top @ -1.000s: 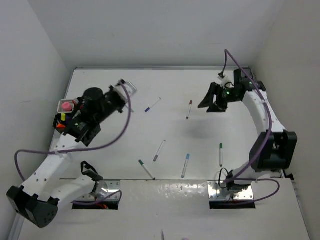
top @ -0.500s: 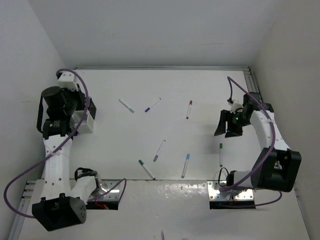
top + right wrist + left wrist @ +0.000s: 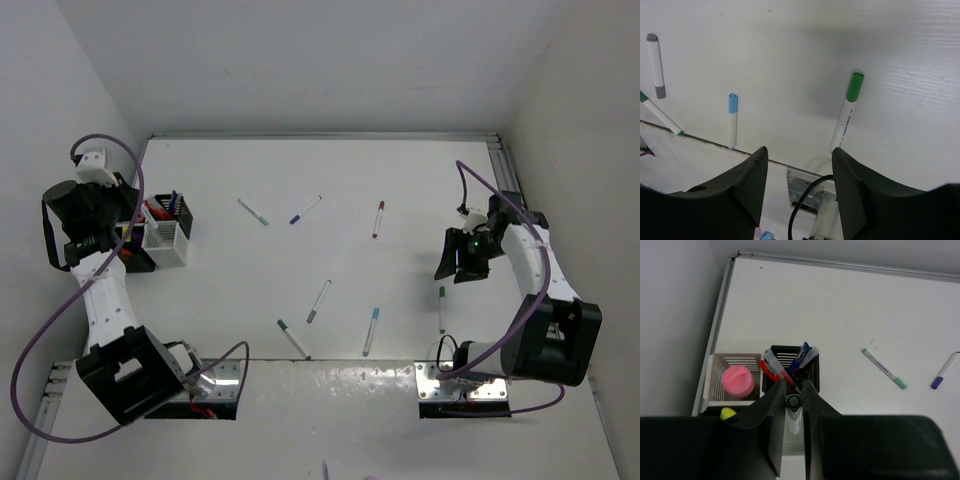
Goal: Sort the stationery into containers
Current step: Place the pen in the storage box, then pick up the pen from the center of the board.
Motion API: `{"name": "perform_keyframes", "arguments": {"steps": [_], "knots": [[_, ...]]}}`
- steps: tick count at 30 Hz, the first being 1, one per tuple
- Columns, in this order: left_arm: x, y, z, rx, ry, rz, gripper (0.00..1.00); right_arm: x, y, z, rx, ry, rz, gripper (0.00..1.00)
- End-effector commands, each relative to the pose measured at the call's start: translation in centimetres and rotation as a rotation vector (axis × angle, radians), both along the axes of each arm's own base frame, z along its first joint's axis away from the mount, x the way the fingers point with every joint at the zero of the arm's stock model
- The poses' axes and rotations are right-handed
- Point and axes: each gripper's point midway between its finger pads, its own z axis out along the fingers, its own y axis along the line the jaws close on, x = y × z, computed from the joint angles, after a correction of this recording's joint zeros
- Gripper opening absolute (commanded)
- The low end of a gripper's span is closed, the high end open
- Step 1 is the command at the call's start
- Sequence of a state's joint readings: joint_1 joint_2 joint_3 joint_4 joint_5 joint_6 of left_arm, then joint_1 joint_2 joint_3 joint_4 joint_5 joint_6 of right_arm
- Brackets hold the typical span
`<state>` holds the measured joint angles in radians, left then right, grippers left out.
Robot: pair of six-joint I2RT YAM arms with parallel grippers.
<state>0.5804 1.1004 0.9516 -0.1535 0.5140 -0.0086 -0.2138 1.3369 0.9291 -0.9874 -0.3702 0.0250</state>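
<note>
My left gripper (image 3: 793,385) is shut on a white pen (image 3: 793,416) with a dark end, held just above the containers at the table's far left. Below it, a black mesh container (image 3: 814,371) holds red and blue pens. Beside it a white container (image 3: 715,386) holds a pink stick (image 3: 738,381). A yellow highlighter tip (image 3: 728,413) shows nearer me. From above, the left gripper (image 3: 128,232) hangs beside the containers (image 3: 165,243). My right gripper (image 3: 799,157) is open above the table, just short of a green-capped pen (image 3: 850,107).
Loose pens lie across the table: teal-capped (image 3: 254,211), purple (image 3: 306,209), red (image 3: 379,218), grey (image 3: 318,300), teal (image 3: 293,339), blue (image 3: 372,331) and green (image 3: 442,308). The left wall stands close behind the containers. The right arm's base plate (image 3: 807,182) lies below the jaws.
The left arm has swung further left, uncovering the containers. The right gripper has come right and toward the near edge, over the green pen, its jaws narrowing a little.
</note>
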Motion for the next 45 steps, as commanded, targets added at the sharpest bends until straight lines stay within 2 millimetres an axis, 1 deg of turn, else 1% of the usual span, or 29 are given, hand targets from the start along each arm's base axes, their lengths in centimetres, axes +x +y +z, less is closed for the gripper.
{"name": "perform_keyframes", "arguments": {"steps": [1, 2, 4, 5, 9, 10, 12, 13, 14, 15, 16, 17, 18, 19, 21, 22, 24, 25, 26, 29, 30, 32, 33, 37, 40, 42, 45], "knots": [[1.0, -0.1, 0.0, 0.007, -0.067, -0.087, 0.0, 0.4, -0.2, 0.1, -0.006, -0.032, 0.007, 0.53], [1.0, -0.4, -0.9, -0.013, -0.051, -0.109, 0.0, 0.4, -0.1, 0.0, -0.004, -0.031, 0.005, 0.53], [1.3, -0.3, -1.4, -0.006, -0.07, -0.119, 0.0, 0.2, 0.0, -0.3, 0.005, -0.018, 0.008, 0.52], [1.3, -0.5, -2.3, -0.018, -0.059, -0.132, 0.01, 0.1, 0.0, -0.4, 0.005, -0.017, 0.006, 0.51], [1.6, -0.7, -3.1, -0.009, -0.072, -0.148, 0.03, 0.0, 0.1, -0.7, 0.007, -0.018, 0.013, 0.49], [1.7, -0.5, -3.5, 0.021, -0.065, -0.153, 0.04, 0.0, 0.1, -0.8, 0.006, -0.016, 0.012, 0.49], [1.8, -0.2, -3.8, 0.028, -0.054, -0.147, 0.1, -0.3, 0.1, -1.1, 0.007, -0.01, 0.014, 0.48], [1.9, -0.2, -4.0, 0.033, -0.049, -0.146, 0.14, -0.4, 0.2, -1.3, 0.008, -0.007, 0.014, 0.48], [1.9, 0.1, -4.1, 0.048, -0.043, -0.141, 0.27, -0.7, 0.3, -1.6, 0.012, 0.003, 0.014, 0.48], [1.9, 0.2, -4.1, 0.054, -0.04, -0.137, 0.36, -0.9, 0.3, -1.7, 0.012, 0.007, 0.015, 0.47], [1.8, 0.3, -4.0, 0.06, -0.041, -0.125, 0.5, -1.3, 0.4, -1.9, 0.017, 0.02, 0.015, 0.45], [1.8, 0.5, -3.7, 0.067, -0.047, -0.119, 0.56, -1.4, 0.4, -2.0, 0.016, 0.023, 0.014, 0.44], [1.8, 0.4, -3.4, 0.073, -0.051, -0.121, 0.63, -1.7, 0.5, -2.2, 0.018, 0.031, 0.017, 0.43], [1.7, 0.4, -2.7, 0.081, -0.066, -0.117, 0.71, -1.9, 0.4, -2.4, 0.014, 0.033, 0.014, 0.41], [1.6, -0.1, -1.7, 0.089, -0.086, -0.126, 0.73, -2.1, 0.4, -2.7, 0.007, 0.039, 0.015, 0.4], [1.4, -0.5, -0.9, 0.103, -0.104, -0.133, 0.74, -2.1, 0.3, -2.8, 0.002, 0.036, 0.014, 0.4], [1.1, -1.2, 0.1, 0.115, -0.119, -0.15, 0.76, -2.2, 0.3, -3.1, -0.012, 0.039, 0.023, 0.39], [0.7, -1.7, 1.1, 0.135, -0.142, -0.155, 0.77, -2.3, 0.3, -3.4, -0.019, 0.041, 0.027, 0.39], [0.4, -2.1, 1.4, 0.144, -0.153, -0.161, 0.77, -2.3, 0.2, -3.3, -0.027, 0.041, 0.028, 0.38], [-0.5, -3.6, 3.2, 0.198, -0.207, -0.192, 0.78, -2.1, -0.5, -4.2, -0.1, 0.056, 0.038, 0.37], [-0.9, -4.2, 4.3, 0.226, -0.236, -0.201, 0.78, -2.2, -0.7, -4.5, -0.118, 0.064, 0.039, 0.37], [-1.1, -4.9, 5.2, 0.244, -0.262, -0.211, 0.79, -2.1, -1.1, -4.7, -0.145, 0.092, 0.046, 0.37], [-1.3, -5.3, 6.0, 0.252, -0.281, -0.216, 0.8, -2.1, -1.2, -5.2, -0.151, 0.114, 0.054, 0.37], [-1.3, -6.5, 8.0, 0.266, -0.324, -0.232, 0.8, -1.0, -2.2, -5.8, -0.202, 0.121, 0.113, 0.37], [-1.2, -7.0, 8.9, 0.277, -0.348, -0.242, 0.8, -0.6, -2.1, -6.0, -0.217, 0.137, 0.19, 0.37], [-1.0, -7.0, 9.0, 0.276, -0.354, -0.237, 0.81, -0.7, -2.3, -6.6, -0.239, 0.149, 0.209, 0.38], [-0.7, -7.1, 9.1, 0.257, -0.354, -0.235, 0.81, -1.2, -1.9, -7.3, -0.253, 0.168, 0.235, 0.39]]}}
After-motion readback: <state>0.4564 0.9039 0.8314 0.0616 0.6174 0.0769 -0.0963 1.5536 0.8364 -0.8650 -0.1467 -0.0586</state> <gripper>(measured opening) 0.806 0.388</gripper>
